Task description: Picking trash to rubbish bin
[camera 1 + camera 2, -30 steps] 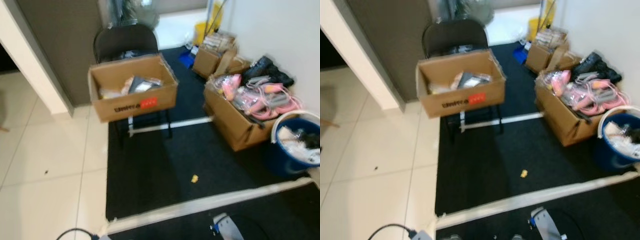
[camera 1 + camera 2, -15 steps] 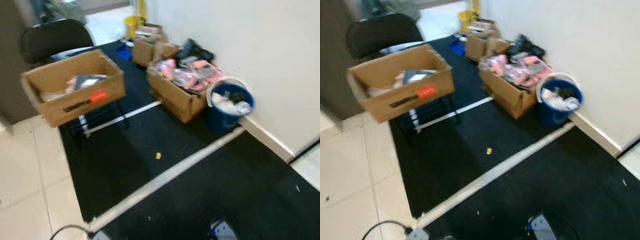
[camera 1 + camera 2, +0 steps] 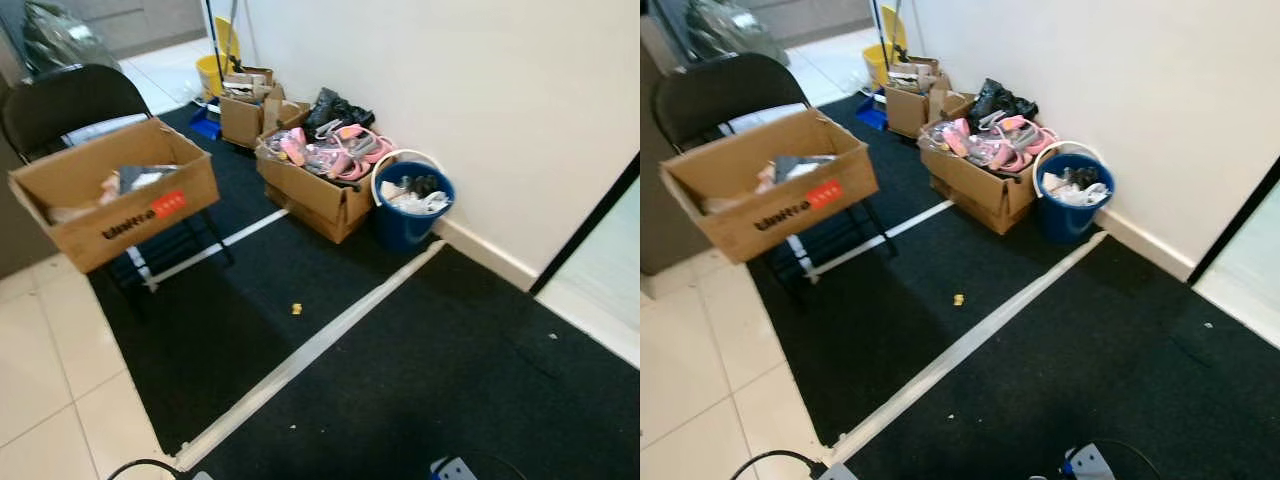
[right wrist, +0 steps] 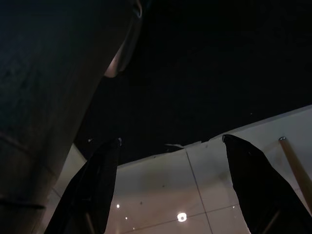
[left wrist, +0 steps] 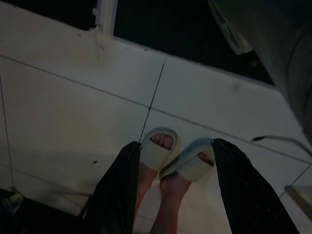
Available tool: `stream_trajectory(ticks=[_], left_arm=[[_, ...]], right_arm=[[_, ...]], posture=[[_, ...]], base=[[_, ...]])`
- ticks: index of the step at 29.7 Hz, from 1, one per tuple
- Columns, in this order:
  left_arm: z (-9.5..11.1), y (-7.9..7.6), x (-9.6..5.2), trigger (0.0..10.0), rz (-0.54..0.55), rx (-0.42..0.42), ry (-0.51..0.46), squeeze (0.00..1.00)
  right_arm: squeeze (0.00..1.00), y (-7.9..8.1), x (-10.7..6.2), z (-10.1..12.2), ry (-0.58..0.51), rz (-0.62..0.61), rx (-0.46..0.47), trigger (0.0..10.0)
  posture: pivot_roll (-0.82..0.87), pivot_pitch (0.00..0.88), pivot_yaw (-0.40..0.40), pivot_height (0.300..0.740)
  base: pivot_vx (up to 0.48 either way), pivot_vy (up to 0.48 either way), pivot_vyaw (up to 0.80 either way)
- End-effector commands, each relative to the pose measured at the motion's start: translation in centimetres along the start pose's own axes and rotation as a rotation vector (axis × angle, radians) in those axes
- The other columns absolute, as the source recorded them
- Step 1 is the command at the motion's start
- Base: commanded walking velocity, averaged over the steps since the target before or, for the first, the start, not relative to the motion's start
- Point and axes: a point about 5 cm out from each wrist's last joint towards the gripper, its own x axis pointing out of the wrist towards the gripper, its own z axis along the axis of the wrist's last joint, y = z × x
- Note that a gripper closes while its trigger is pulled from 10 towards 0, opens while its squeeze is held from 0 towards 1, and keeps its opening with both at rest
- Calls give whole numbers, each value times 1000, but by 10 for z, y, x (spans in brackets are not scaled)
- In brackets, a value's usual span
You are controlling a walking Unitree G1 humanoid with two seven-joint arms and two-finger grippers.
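One small yellow scrap of trash [image 3: 297,309] lies on the black carpet [image 3: 420,370], just on the far side of a white tape line [image 3: 320,345] that runs diagonally across it. The rubbish bin [image 3: 405,222], a blue bucket with a white rim and handle, stands against the white wall [image 3: 480,90] where that tape line ends; it already holds crumpled white and dark items. Just beside the bin sits an open cardboard box [image 3: 315,195] heaped with pink and grey goods, and further along the wall are a second cardboard box [image 3: 245,115], a black bag [image 3: 335,105] and a yellow mop bucket [image 3: 215,70]. To the robot's left a black folding chair [image 3: 70,100] carries a wide open carton [image 3: 115,205] with a red label on its front face, containing papers. Pale floor tiles [image 3: 40,380] border the carpet on that side. The left gripper [image 5: 178,187] hangs low with its two black fingers spread apart and nothing between them; beyond it, on the tiles, a person's feet in pale slippers [image 5: 178,156] are visible. The right gripper [image 4: 175,190] likewise hangs idle, fingers set wide apart and empty, over the edge where carpet meets glossy tile; that view is very dark
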Motion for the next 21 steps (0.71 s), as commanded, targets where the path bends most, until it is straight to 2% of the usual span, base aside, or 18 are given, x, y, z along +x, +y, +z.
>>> stream_trajectory(ticks=[1, 7, 15, 21], left_arm=[[0, 0, 0, 10000, -3, -1, 9, 0], [1, -2, 0, 10000, -9, 8, 8, 0], [-2, 0, 0, 10000, -15, 5, 7, 0], [-1, 2, -1, 10000, -15, 5, 8, 0]], right_arm=[[0, 1, 0, -5, 10, 4, 21, 10000], [0, 1, 0, -5, 11, 3, 23, 10000], [0, 0, 0, -4, 14, 0, 13, 10000], [0, -1, 0, -5, 21, 1, 5, 10000]], posture=[[43, 106, 56, 740], [43, 106, 56, 740], [43, 104, 54, 740], [42, 101, 52, 740]], base=[[0, 0, 0], [0, 0, 0], [362, 0, 0], [326, 0, -800]])
